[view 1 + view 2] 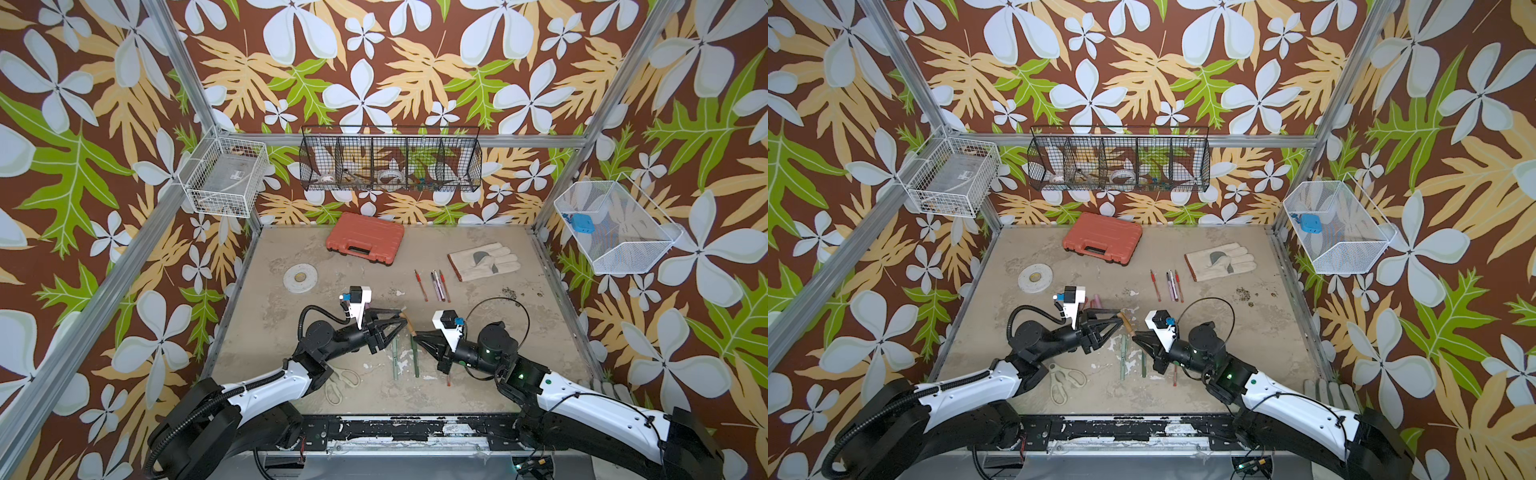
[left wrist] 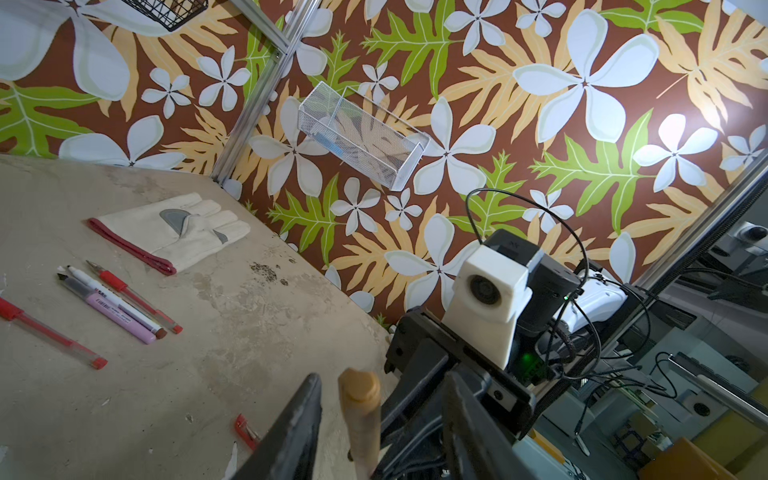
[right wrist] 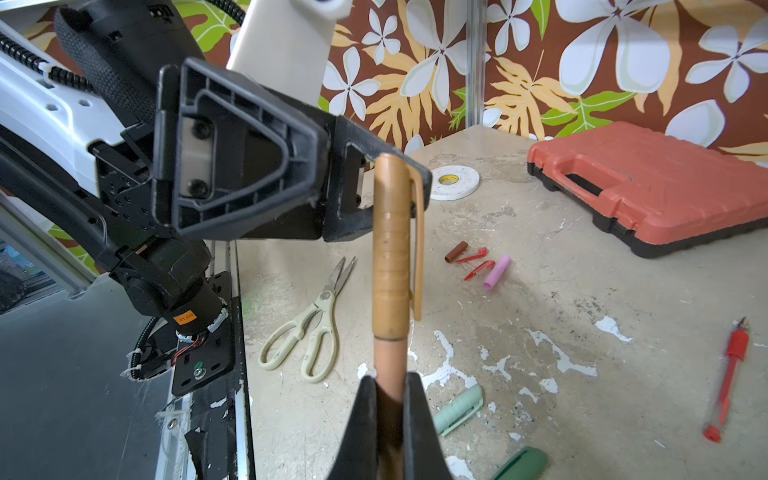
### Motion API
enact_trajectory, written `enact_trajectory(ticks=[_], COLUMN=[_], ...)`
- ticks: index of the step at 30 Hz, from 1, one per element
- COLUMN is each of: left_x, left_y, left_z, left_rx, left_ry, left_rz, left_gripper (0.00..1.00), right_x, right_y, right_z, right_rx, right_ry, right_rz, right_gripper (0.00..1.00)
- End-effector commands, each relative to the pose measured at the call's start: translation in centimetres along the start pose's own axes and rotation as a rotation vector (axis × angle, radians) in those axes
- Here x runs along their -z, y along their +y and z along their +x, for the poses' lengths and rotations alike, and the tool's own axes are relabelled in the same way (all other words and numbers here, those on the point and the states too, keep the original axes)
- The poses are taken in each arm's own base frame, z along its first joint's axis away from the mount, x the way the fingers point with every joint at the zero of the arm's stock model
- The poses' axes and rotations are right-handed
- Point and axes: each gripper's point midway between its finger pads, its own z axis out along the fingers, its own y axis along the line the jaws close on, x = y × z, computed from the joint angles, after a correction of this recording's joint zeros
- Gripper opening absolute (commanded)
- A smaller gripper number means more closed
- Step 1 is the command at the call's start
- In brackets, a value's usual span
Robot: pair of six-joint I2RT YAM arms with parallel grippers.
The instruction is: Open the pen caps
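Gold cap on its pen, raised between my two claws above the surface.
Right claw clamps the pen; left claw straddles the cap, jaws apart. Pulling before a square bite could slip off, or snag the clip.

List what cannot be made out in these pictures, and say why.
- Lower end of the pen body: right wrist view, buried in the right gripper and cut by the edge.
- Contents of the black wire basket: both top views, too small behind the mesh.
- Print on the pink pen: left wrist view, too small.
- Blue object in the white mesh basket: top view, too small to name.
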Motion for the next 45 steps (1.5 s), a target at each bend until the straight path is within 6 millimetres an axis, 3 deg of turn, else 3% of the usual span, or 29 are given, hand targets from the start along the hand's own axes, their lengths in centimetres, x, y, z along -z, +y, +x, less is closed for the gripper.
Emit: enact_trajectory(ticks=[1,14,21,23,27,29,32,35,45], left_x=[-0.1,-0.5,-1.3,-1.3,-1.2,-1.0,-0.9,-0.8,-0.8], left_y=[-1.7,-0.3,-0.4,-0.4,-0.6,-0.7,-1.2,-1.8,-3.1], left_z=[-0.7,0.0,0.9,0.9,0.7,0.6,0.6,0.6,1.0], left_rx=[-0.005,0.03,0.049,0.048,0.028,0.011,-0.017,-0.037,-0.085], left_ry=[-0.022,-0.004,0.041,0.041,0.035,0.032,0.039,0.047,0.07], left_rz=[0.074,0.027,0.051,0.053,0.053,0.047,0.07,0.096,0.156], left_gripper=[0.47,0.44,0.31,0.21,0.01,0.0,0.0,0.0,0.0], right_x=[-0.3,-0.2,-0.4,-0.4,-0.1,0.3,0.7,0.8,-0.5], right_y=[0.6,1.1,0.8,0.8,0.5,0.4,0.4,1.1,3.5], right_z=[-0.9,-1.2,-1.2,-1.2,-1.7,-1.9,-2.1,-2.1,-1.1], right_rx=[0.015,0.02,0.027,0.025,0.024,0.027,0.031,0.039,0.018], right_ry=[-0.031,-0.049,-0.05,-0.051,-0.062,-0.078,-0.09,-0.087,-0.015], right_rz=[-0.036,-0.063,-0.05,-0.047,-0.023,-0.009,-0.007,-0.046,-0.207], right_gripper=[0.04,0.04,0.04,0.09,0.41,0.49,0.52,0.51,0.31])
